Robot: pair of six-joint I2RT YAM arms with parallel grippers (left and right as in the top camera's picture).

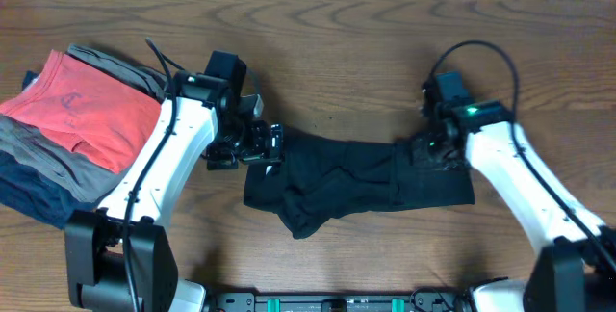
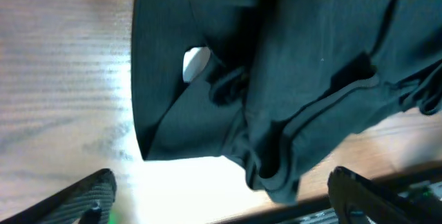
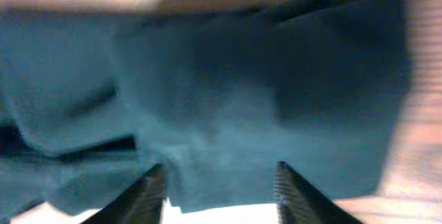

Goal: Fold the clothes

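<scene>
The black shirt (image 1: 356, 177) lies bunched in a wide strip on the wooden table, between the two arms. My left gripper (image 1: 258, 145) is at its left end, open, well above the cloth. In the left wrist view the shirt (image 2: 290, 72) shows folds, a hem and a small white tag (image 2: 195, 63), with my open fingers (image 2: 221, 193) wide apart below it. My right gripper (image 1: 430, 148) is at the shirt's right end. In the right wrist view its open fingers (image 3: 219, 182) straddle the edge of the shirt (image 3: 242, 92), which looks blurred.
A pile of folded garments sits at the left edge: a coral-red one (image 1: 82, 105) on top, grey (image 1: 48, 153) and navy (image 1: 29, 196) beneath. The table's far edge runs along the top of the overhead view.
</scene>
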